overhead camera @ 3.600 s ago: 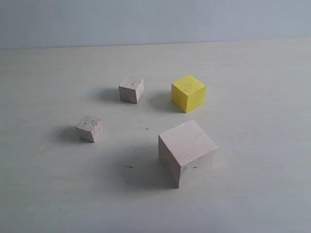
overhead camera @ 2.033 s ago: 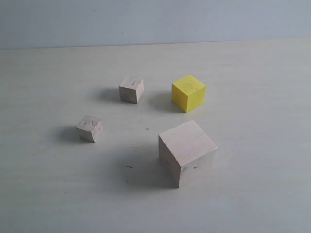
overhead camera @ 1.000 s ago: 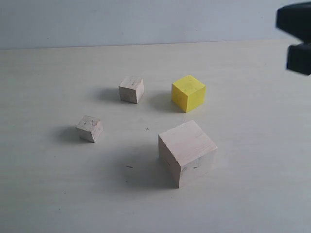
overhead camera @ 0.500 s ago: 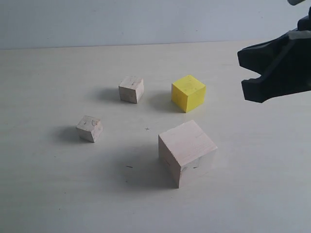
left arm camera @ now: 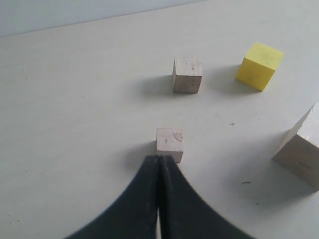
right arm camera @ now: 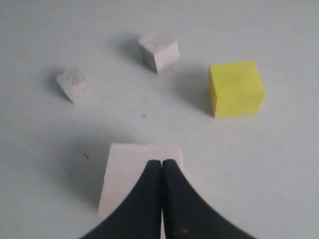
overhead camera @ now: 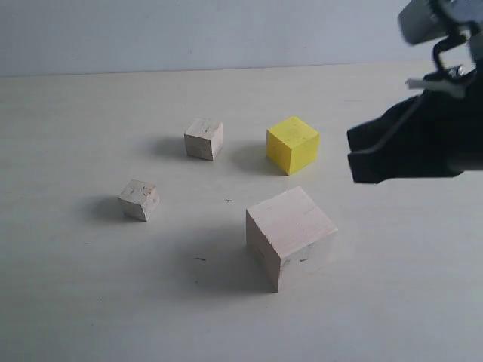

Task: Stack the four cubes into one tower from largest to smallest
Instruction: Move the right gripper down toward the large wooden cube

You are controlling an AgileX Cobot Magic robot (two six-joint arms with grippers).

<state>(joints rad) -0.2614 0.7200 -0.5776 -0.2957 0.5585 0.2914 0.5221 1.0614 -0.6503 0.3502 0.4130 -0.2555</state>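
All the cubes stand apart on the pale table. The large pale wooden cube is nearest the front, and the yellow cube is behind it. One small wooden cube sits at the back left, the other further left. My right gripper hangs shut and empty above the table, right of the yellow cube; in its wrist view its tips are over the large cube. My left gripper is shut and empty, high above the table and well away from the small cubes.
A pale wall rises behind the table's far edge. Small dark marks dot the tabletop near the large cube.
The right arm has come in from the upper right edge, moving left and down toward the yellow and large cubes. The cubes have not moved.
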